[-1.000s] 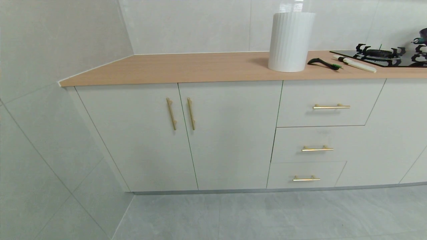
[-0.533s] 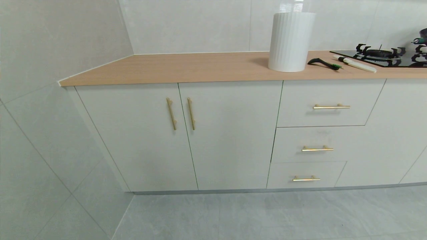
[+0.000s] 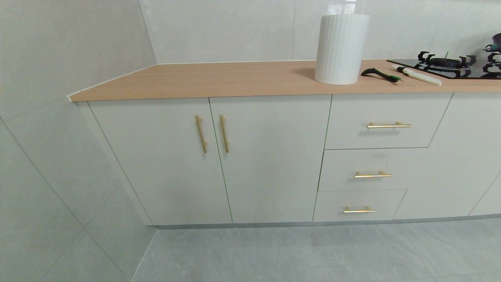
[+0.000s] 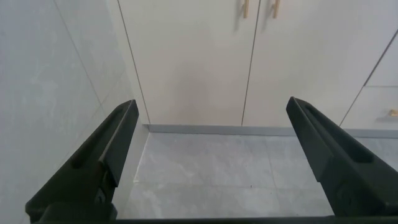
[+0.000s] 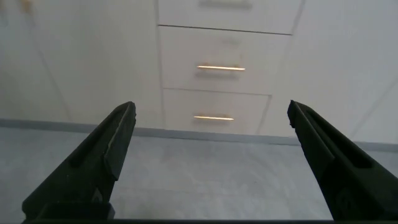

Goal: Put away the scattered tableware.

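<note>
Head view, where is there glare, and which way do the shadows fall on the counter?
Head view: a bright glare patch on the wall tile above the white ribbed container, whose soft shadow falls on the countertop to its left. Right wrist view: a drawer handle gleams brightly.

The kitchen is evenly and brightly lit by soft, diffuse light. The white ribbed container (image 3: 341, 49) throws a faint shadow onto the countertop (image 3: 219, 80) on its left, so the light falls from its right. Just above the container, streaked glare sits on the wall tile (image 3: 340, 6). To its right, the black hob (image 3: 475, 73) shines glossily. Below it, the drawer handles (image 3: 388, 125) cast weak shadows. Far to its left, straight wall lines lean, bent by the wide lens. The left gripper (image 4: 211, 102) and right gripper (image 5: 211, 104), both spread wide, look dark and unlit.
</note>
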Tool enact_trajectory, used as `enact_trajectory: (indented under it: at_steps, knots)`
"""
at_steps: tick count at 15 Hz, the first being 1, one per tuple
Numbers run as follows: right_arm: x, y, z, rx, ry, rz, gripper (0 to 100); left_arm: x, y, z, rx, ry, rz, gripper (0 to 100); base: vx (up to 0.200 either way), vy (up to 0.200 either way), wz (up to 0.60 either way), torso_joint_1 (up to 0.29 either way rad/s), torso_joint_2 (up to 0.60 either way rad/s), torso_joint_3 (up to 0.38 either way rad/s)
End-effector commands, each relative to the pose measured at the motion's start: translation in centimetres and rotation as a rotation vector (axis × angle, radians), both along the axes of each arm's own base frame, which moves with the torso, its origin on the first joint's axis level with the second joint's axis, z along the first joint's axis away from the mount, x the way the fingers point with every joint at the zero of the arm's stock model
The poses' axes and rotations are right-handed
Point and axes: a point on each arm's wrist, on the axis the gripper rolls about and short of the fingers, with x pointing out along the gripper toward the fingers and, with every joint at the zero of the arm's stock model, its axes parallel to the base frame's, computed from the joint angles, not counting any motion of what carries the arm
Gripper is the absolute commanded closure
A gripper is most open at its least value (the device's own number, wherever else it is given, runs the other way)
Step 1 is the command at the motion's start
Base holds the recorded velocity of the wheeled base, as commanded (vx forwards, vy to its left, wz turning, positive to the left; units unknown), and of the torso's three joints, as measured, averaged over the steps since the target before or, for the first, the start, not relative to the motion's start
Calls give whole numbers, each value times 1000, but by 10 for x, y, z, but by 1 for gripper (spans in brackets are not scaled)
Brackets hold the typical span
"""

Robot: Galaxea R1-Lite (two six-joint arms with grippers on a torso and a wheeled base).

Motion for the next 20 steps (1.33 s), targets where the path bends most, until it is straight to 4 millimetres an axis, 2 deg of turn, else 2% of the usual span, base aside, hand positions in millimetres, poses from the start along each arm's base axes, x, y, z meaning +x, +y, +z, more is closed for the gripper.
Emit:
enact_trajectory:
  at_steps: [1,3,6,9,20]
  knots:
    - [0,1,1,-2,0,49,0,0,0,0,3,1,0,0,0,0,0,0,0,0]
    - [0,1,1,4,0,55,0,0,0,0,0,1,0,0,0,0,0,0,0,0]
    - [1,-1,-4,44,37,-52,0,0,0,0,-8,0,0,0,0,0,0,0,0,0]
    - [1,-2,-4,54,40,-72,0,0,0,0,-8,0,0,0,0,0,0,0,0,0]
    - [1,-2,-4,84,40,-71,0,0,0,0,-15,0,0,0,0,-200,0,3,1,1]
